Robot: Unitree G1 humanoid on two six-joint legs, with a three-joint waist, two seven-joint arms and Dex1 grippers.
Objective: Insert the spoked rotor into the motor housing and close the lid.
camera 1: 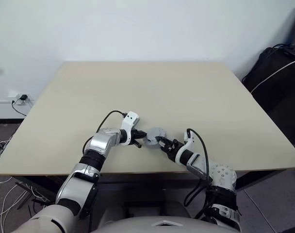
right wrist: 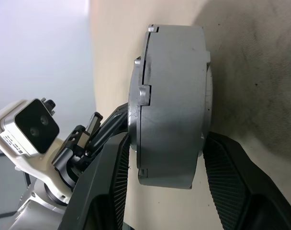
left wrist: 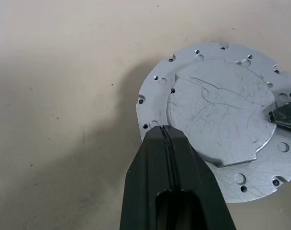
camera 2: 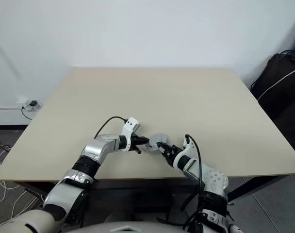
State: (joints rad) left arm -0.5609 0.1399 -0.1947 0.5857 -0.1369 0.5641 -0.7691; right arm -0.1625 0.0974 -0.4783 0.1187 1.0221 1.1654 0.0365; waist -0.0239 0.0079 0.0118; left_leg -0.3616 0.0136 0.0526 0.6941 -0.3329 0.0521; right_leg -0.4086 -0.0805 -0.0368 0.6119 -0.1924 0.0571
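A: Where's the motor housing (right wrist: 172,105) relative to the grippers?

B: Near the front edge of the table (camera 1: 186,87), right between the two. Stands with its round axis upright, the lid (left wrist: 222,110) already on top, smooth face with the raised middle upward.

A: And the nearer arm?

B: Hard to rank, both right at it. Left gripper (left wrist: 163,132) reaching in from the left, right gripper (camera 1: 159,141) from the near right.

A: State of the left one?

B: Fingers pressed fully together, holding nothing. Tip resting against the lid's rim, by the ring of small holes. Looks like a steadying push rather than a grasp.

A: And the right?

B: Jaws parted, with the housing's grey side wall between them. One finger up at the lid side, its tip over the lid's top face; the other down at the base side. Pads against the metal on both sides. Most likely pressing already, not merely bracketing.

A: So the coming move?

B: Probably a held squeeze along the upright axis, lid toward base, to seat it. Worth watching the seam between lid and wall for an even line.
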